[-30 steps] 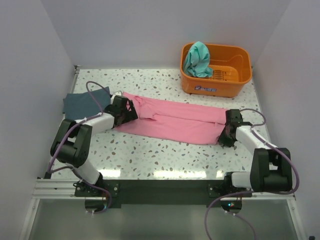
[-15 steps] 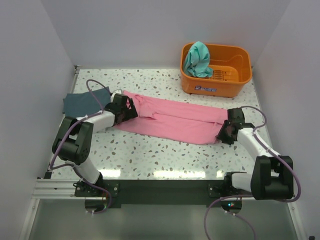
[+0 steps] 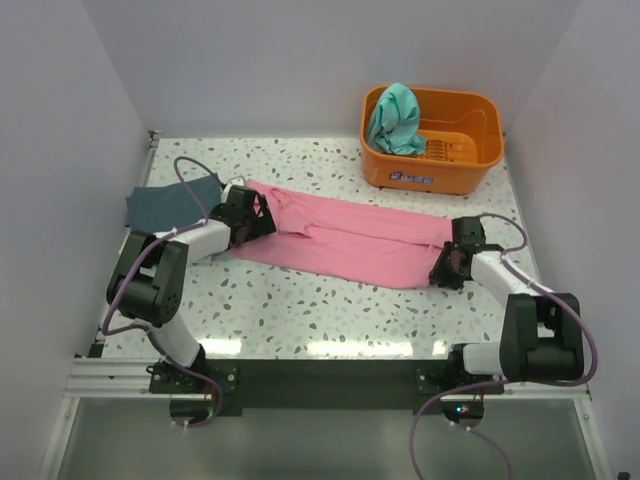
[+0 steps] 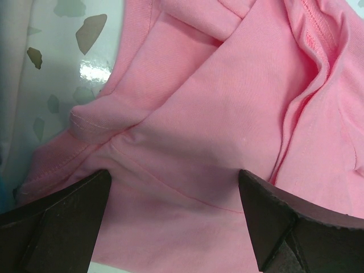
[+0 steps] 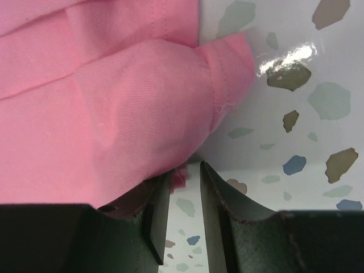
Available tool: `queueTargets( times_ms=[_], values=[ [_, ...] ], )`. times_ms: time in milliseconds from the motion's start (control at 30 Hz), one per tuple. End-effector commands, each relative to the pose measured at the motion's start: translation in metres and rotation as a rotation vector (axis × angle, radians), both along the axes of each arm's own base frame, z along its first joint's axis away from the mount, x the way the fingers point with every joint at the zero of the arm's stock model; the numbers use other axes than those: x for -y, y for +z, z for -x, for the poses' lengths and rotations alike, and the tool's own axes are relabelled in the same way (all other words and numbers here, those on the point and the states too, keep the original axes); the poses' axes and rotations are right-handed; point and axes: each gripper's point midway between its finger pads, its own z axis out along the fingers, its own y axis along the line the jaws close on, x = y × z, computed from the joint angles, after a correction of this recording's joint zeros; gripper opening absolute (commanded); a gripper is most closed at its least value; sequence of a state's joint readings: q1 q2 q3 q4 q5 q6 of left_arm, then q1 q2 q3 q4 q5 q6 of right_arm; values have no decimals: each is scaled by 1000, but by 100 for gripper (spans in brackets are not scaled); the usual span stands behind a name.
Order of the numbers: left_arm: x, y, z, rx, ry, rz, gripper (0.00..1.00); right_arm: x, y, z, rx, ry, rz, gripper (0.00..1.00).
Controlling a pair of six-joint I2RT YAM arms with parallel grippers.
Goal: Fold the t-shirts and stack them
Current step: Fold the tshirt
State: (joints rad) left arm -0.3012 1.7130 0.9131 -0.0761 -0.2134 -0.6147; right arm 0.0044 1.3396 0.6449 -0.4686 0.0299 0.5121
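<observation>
Evidently the step in hand was drawing the pink shirt flat before a fold. At the far left the dark slate t-shirt [image 3: 165, 205] lay flat, apparently folded, just beside the left arm. The left gripper [image 4: 173, 177] sat low over the left end of the pink t-shirt [image 3: 345, 238], its fingers [image 4: 60, 219] spread wide with creased cloth between them and nothing grasped. The shirt ran as a long band across the middle of the table to the right gripper [image 5: 185, 173], which was part open at the hem corner with nothing pinched.

To do this well, the left claw would probably need to close on both layers at the seam, not on the loose ridge. The right should first close on the corner and pull only until the wrinkles went. Then both ends ought to rise evenly, since soft cotton sags and slips from a thin pinch.

At the far right the teal t-shirt [image 3: 395, 118] hung bunched over the left rim of the orange basket [image 3: 470, 150], unfolded.

The table [image 3: 330, 310] was a glossy speckled terrazzo, slick enough for cloth to slide. Plain pale walls [image 3: 300, 60] closed in three sides.
</observation>
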Motion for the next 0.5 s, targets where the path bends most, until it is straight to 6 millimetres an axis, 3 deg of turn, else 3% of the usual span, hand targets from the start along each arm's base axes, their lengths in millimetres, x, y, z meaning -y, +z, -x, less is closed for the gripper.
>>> queueTargets(
  times_ms=[0,200,400,467],
  values=[
    [-5,-22,12,-82,-7,-15,100,-12,0,-8,34,26,-64,31],
    [-4,-23,12,-85,-6,-9,100,-15,9,-3,62,38,-78,32],
    [-3,-23,11,-87,-10,-7,100,-13,-9,4,11,10,-71,31],
    [-3,-24,12,-90,-7,-5,100,-13,-13,4,14,-4,-81,26]
  ],
)
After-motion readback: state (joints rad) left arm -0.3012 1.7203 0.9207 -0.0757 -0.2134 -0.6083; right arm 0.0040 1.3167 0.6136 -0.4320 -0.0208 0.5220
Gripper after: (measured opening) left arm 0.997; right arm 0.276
